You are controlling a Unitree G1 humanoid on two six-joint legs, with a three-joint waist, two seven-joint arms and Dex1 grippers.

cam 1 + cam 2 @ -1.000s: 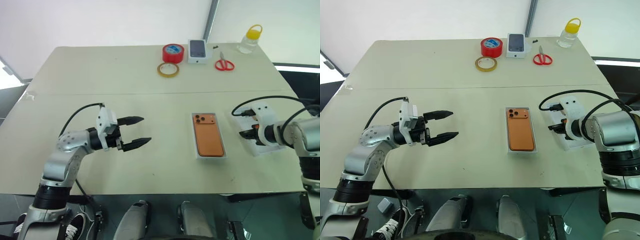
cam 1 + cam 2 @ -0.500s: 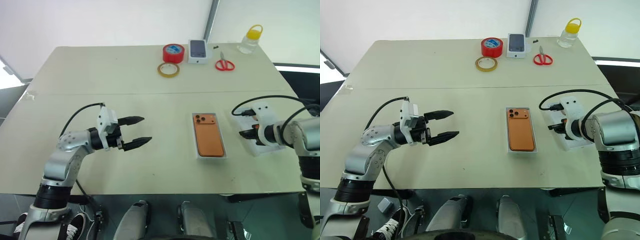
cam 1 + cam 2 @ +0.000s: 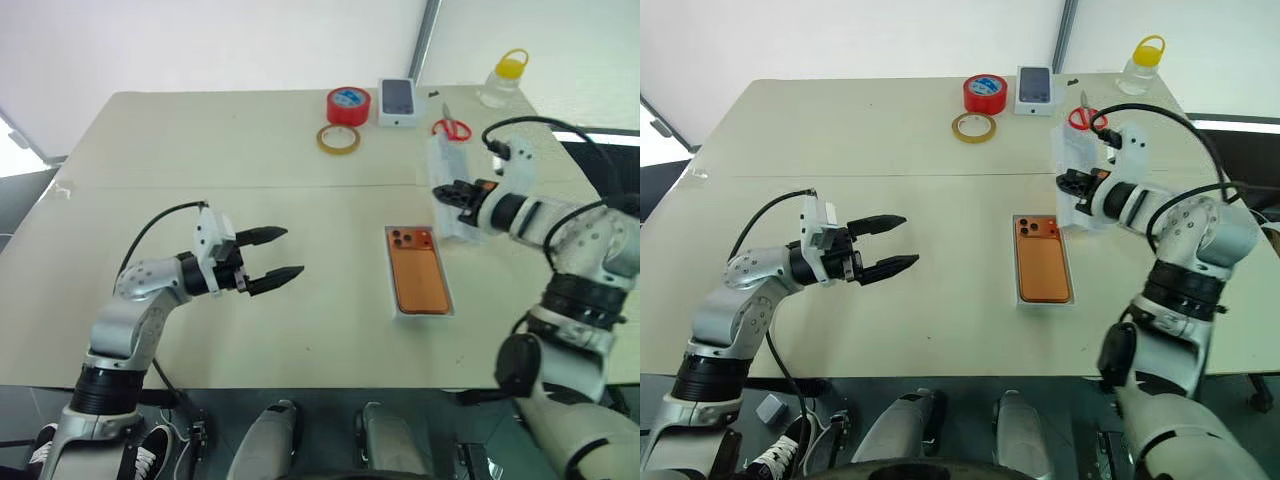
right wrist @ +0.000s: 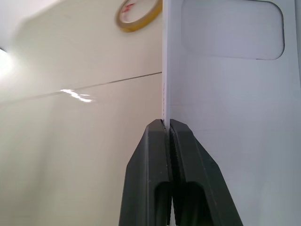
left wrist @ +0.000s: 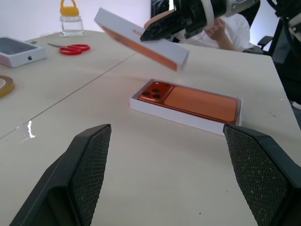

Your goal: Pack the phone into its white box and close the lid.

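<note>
While R gripper (image 3: 1064,183) pinches lid (image 5: 141,44), phone (image 3: 417,274) sits boxed.

head pair: above the near edge of the tabletop (image 3: 250,150), facing down and forward | left wrist: low over tabletop, facing the phone (image 5: 188,101) close by | right wrist: tight on lid (image 4: 235,117) | shared: lid

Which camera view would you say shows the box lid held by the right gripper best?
The left wrist view: the lid hangs tilted above the phone, whole. The eye views show it small at the right gripper; the right wrist view shows its pinched wall and inside.
</note>
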